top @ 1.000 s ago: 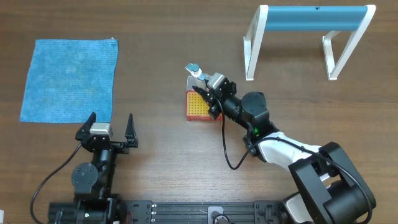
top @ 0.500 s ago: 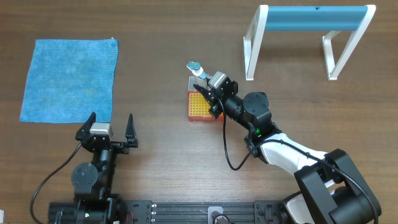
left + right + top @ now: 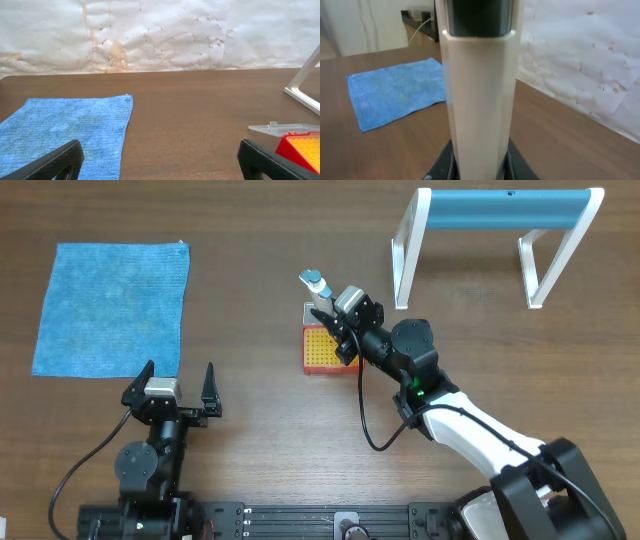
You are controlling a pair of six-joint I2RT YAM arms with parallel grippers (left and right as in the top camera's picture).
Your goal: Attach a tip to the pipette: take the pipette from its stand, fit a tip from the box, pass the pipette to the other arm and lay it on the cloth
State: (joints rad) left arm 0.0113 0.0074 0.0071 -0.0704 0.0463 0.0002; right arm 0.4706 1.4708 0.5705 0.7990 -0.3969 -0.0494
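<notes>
The right gripper (image 3: 336,326), with the pipette (image 3: 317,288) in its jaws, has shifted a little way up the top view over the last second. The pipette's blue-grey cap now lies slightly farther up the picture from the tip box (image 3: 318,352) than it did. The right arm (image 3: 470,425) has stretched out with it. Its dark elbow joint sits higher in the picture, the white forearm lies longer, and less of the dark link at the bottom right corner shows.
</notes>
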